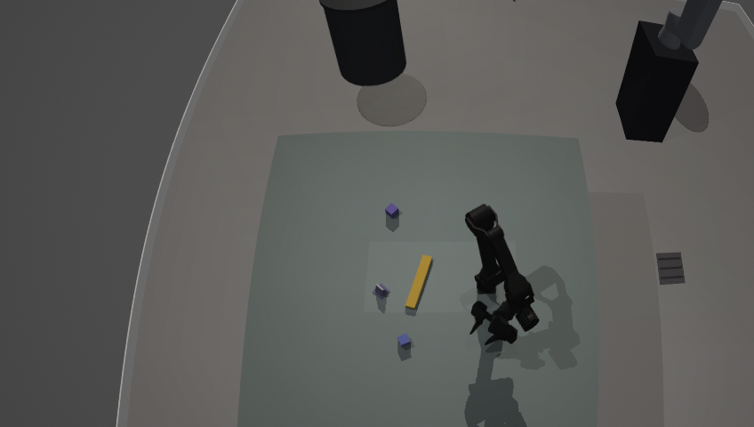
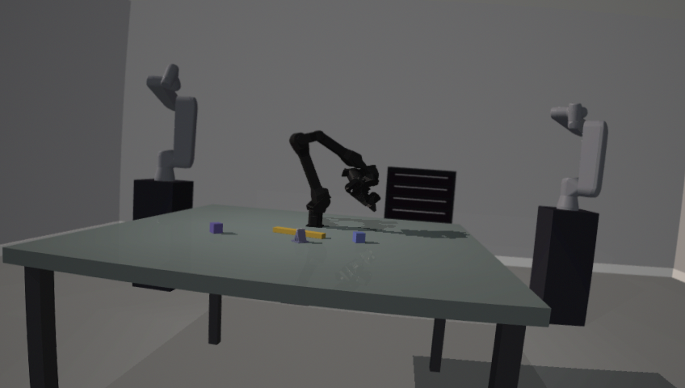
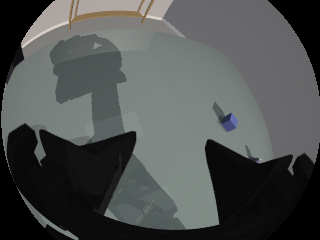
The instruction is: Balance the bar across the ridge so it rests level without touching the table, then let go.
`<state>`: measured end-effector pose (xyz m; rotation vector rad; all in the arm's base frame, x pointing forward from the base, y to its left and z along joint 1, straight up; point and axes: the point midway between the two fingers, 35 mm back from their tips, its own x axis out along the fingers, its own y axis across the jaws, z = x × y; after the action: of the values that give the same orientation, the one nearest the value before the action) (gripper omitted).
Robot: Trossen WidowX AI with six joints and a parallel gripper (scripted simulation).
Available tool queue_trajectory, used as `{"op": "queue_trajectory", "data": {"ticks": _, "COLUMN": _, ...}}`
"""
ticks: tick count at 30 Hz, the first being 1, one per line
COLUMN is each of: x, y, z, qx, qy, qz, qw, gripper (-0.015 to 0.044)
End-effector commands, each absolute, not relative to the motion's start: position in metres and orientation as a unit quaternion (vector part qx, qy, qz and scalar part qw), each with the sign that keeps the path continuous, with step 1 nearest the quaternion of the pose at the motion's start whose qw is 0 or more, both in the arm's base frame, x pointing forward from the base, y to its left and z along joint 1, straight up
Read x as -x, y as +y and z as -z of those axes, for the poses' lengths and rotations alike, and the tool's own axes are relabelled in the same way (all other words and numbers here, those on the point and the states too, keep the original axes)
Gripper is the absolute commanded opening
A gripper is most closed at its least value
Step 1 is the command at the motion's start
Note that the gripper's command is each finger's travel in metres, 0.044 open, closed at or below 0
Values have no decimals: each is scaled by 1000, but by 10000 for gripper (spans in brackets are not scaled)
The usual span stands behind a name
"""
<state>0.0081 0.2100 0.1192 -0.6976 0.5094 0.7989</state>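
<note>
No readable brands, labels or writing. L to R, top view: small grey ridge; purple cube on table; blue cube; yellow bar flat on table, just R of ridge, not across it; claw above table, wide, nothing btwn fingers.

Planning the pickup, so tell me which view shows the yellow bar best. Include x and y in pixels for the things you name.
Top: the yellow bar (image 1: 419, 282) (image 2: 299, 232) shows end to end, unobstructed. Exterior: a thin strip, partly behind the ridge (image 1: 381, 290) (image 2: 300, 235). Wrist: no bar visible.
</note>
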Motion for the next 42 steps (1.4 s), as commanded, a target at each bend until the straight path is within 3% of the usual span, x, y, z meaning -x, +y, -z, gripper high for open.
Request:
{"op": "queue_trajectory", "data": {"ticks": 1, "x": -16, "y": 208, "z": -116, "qx": 345, "qy": 256, "qz": -363, "qw": 827, "gripper": 315}}
{"op": "queue_trajectory", "data": {"ticks": 42, "x": -110, "y": 182, "z": -109, "qx": 495, "qy": 379, "qz": -268, "qw": 735, "gripper": 315}}
